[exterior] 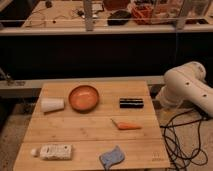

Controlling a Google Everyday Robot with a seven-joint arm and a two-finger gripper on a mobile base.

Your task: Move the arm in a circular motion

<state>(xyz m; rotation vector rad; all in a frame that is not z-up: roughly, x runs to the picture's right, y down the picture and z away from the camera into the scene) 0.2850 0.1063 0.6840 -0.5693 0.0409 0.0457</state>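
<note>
On your table [90, 134] you've one each: white cup [52, 104], orange bowl [83, 97], black box [131, 102], carrot [128, 125], white bottle [52, 151], blue cloth [112, 157]. One arm [187, 86] at the right, its gripper out of view.

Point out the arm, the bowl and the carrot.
arm [186, 85], camera view, its rounded joint.
bowl [83, 98], camera view, inside centre.
carrot [129, 126], camera view, orange middle.
gripper: not in sight; arm runs off the right edge.

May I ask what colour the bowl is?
The bowl is orange, in the camera view; the pincer is out of view.
</note>
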